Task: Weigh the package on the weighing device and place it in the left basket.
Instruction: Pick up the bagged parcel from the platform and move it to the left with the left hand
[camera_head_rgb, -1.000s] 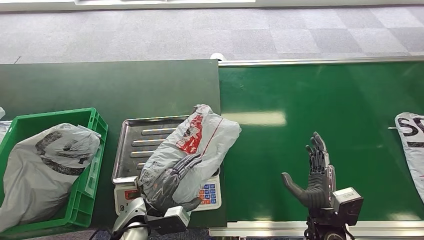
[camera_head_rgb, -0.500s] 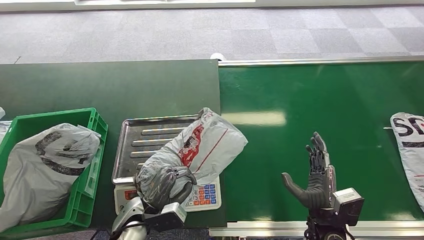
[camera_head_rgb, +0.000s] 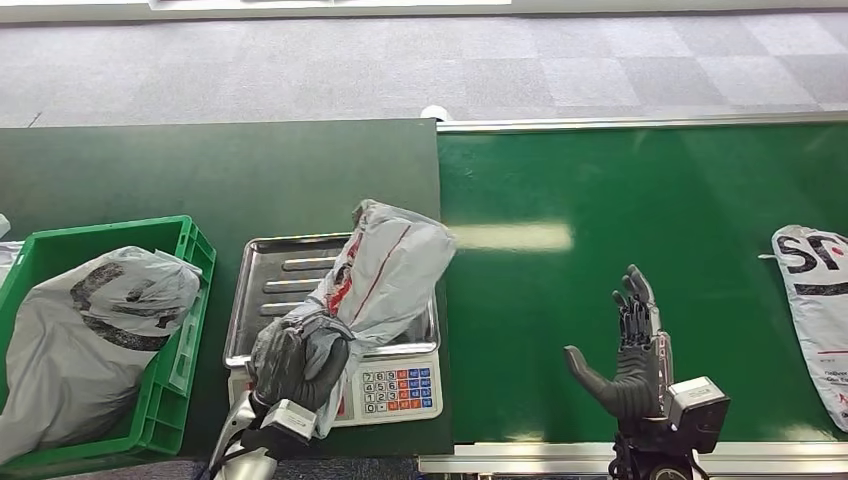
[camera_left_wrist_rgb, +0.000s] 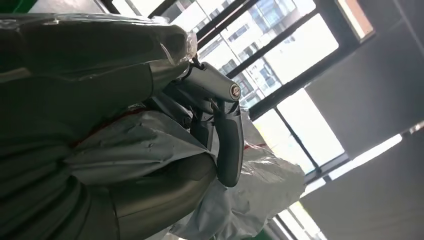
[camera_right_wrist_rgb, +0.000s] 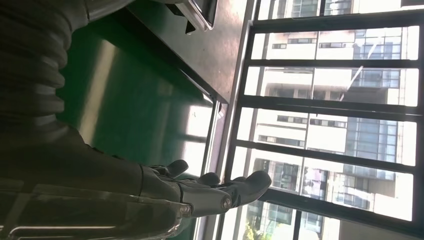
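Head view, left hand gripping red-printed grey package over scale, right hand open, writing unreadable.

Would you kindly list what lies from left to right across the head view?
Green basket holding a grey bag → scale, with the left hand gripping the package → right hand above the belt → another package.

- Bag on the belt at 3 o'clock: large black letters "S" and a partly visible second letter; small print below is too small to read.
- Scale keypad: digits legible, labels on the red and blue keys illegible.
- Held package: red print, illegible.
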